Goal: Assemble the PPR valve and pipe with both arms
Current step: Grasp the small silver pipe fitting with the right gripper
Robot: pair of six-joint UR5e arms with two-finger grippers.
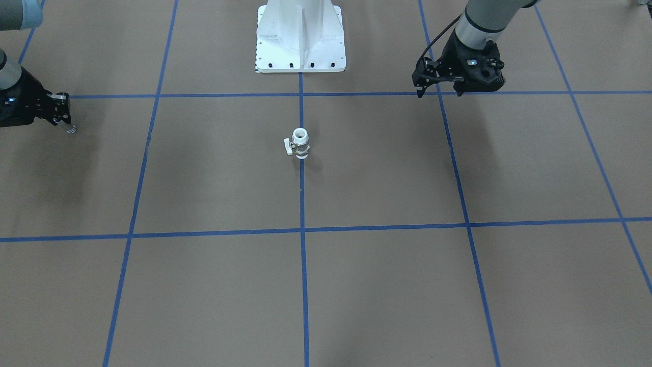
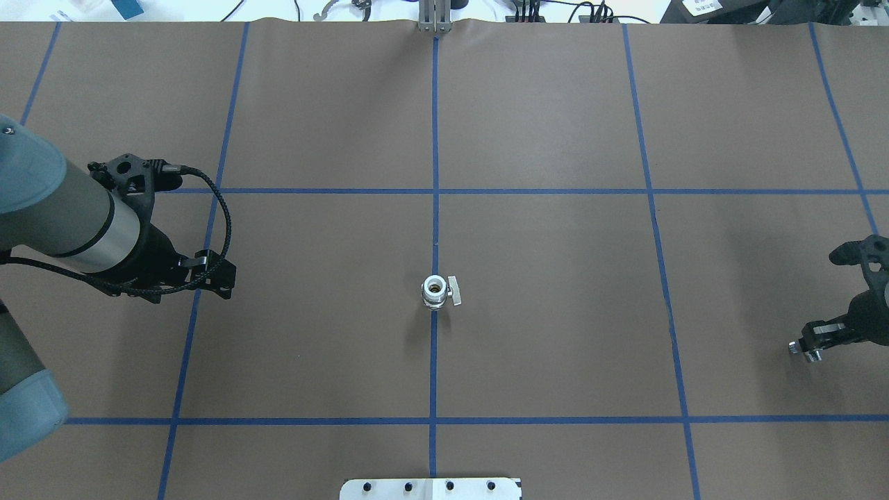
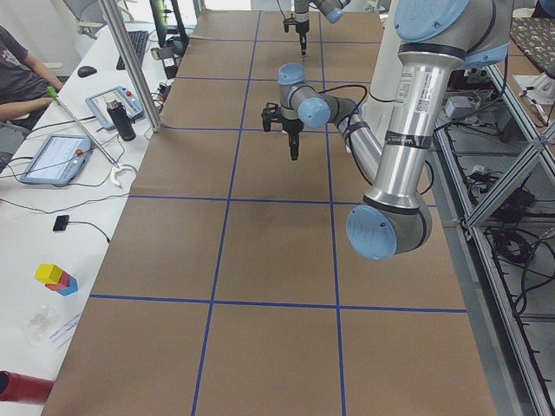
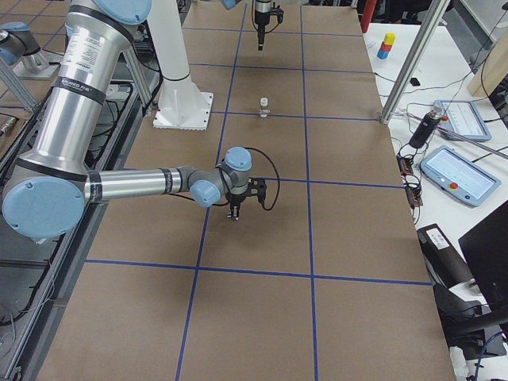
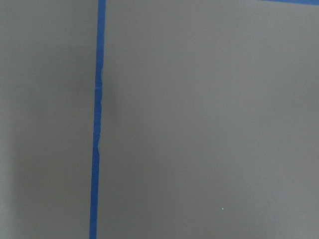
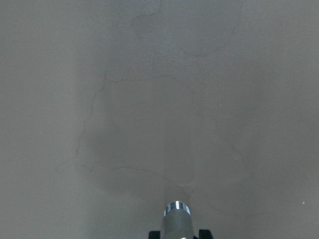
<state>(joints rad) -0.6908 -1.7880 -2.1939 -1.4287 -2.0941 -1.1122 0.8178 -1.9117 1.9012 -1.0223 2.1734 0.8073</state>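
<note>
The white PPR valve [image 1: 299, 143] [image 2: 437, 292] stands upright on the middle blue line with its open end up and its small handle out to one side. No gripper touches it. My right gripper [image 1: 68, 124] [image 2: 806, 347] hangs low, far off to the robot's right, shut on the small silver pipe [image 6: 177, 218] [image 1: 72, 129], which sticks out beyond the fingertips. My left gripper [image 1: 479, 85] [image 2: 187, 281] points down over the table far to the robot's left and looks open and empty. Its wrist view shows only paper and tape.
Brown paper with a grid of blue tape [image 5: 97, 124] covers the table. The white bolted pedestal [image 1: 300, 38] stands at the robot's edge behind the valve. A person, tablets and a bottle [image 3: 126, 121] are at a side desk off the table.
</note>
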